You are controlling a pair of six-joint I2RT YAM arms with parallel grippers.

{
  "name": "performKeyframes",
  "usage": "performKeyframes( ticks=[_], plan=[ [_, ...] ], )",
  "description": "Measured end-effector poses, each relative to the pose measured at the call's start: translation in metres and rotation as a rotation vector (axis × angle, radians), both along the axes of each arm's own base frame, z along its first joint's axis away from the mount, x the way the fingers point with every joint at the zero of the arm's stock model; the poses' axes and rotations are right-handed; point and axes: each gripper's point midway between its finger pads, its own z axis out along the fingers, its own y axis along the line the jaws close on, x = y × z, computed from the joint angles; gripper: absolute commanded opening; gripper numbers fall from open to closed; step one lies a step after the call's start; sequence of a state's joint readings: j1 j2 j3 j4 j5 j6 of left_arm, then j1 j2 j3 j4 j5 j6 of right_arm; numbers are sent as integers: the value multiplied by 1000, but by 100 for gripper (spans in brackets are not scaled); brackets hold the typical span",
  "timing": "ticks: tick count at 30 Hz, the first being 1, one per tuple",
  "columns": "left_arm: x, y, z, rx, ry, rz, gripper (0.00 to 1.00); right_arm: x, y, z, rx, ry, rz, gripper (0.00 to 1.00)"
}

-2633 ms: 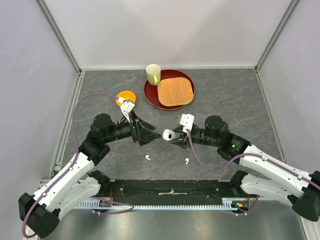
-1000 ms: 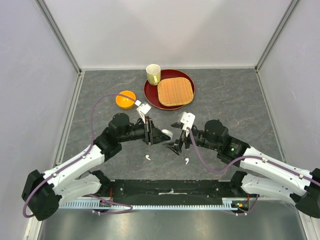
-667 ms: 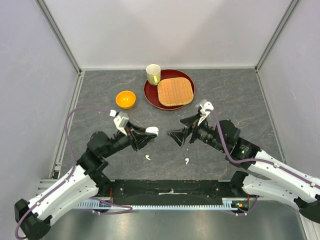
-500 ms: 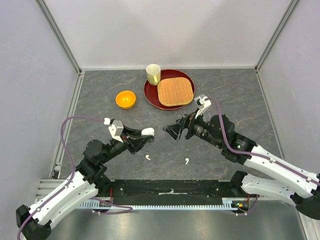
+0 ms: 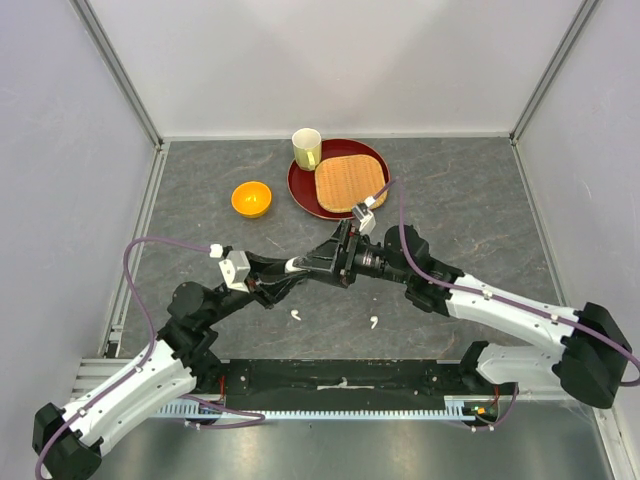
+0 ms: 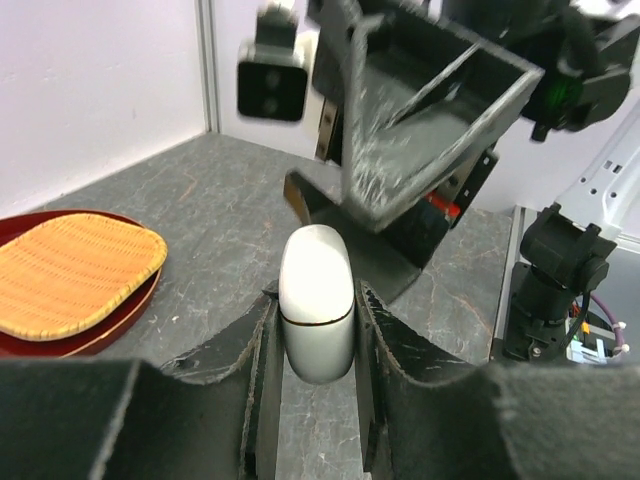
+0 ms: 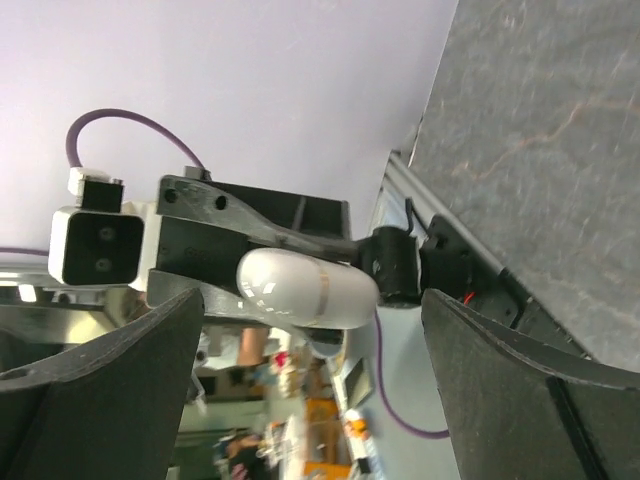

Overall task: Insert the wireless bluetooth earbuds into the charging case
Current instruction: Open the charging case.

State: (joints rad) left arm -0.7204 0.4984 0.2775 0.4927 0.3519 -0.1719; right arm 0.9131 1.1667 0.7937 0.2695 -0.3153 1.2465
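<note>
A white charging case (image 5: 299,264) with its lid shut is held above the table, and my left gripper (image 5: 292,268) is shut on its lower half. The left wrist view shows the case (image 6: 316,300) upright between the left fingers (image 6: 262,350). My right gripper (image 5: 326,263) faces it from the right, open. In the right wrist view the case (image 7: 300,288) lies sideways in line with the gap of the right gripper (image 7: 312,335); I cannot tell whether they touch. Two white earbuds (image 5: 297,316) (image 5: 373,322) lie on the table near the front.
An orange bowl (image 5: 251,198) stands at the back left. A red plate (image 5: 300,188) carries a woven mat (image 5: 350,183), with a yellow cup (image 5: 306,148) at its rim. White walls close in three sides, and a black rail (image 5: 340,378) runs along the front.
The left gripper shut on the case and drew back to the left with it. The right arm swung away, then reached left, bringing its open gripper up to the case.
</note>
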Motion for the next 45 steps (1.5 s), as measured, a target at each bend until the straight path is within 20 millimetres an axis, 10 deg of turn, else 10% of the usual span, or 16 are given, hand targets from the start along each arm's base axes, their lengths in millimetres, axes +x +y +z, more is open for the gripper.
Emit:
performKeyframes(
  ticks=[15,28,45],
  plan=[
    [-6,2,1,-10,-57,-12,2,-10,11,3,130,203,69,74],
    [-6,2,4,-18,-76,-15,18,-12,14,-5,119,249,101,16],
    [-5,-1,9,-66,-73,-25,40,-13,15,3,237,290,124,4]
  ],
)
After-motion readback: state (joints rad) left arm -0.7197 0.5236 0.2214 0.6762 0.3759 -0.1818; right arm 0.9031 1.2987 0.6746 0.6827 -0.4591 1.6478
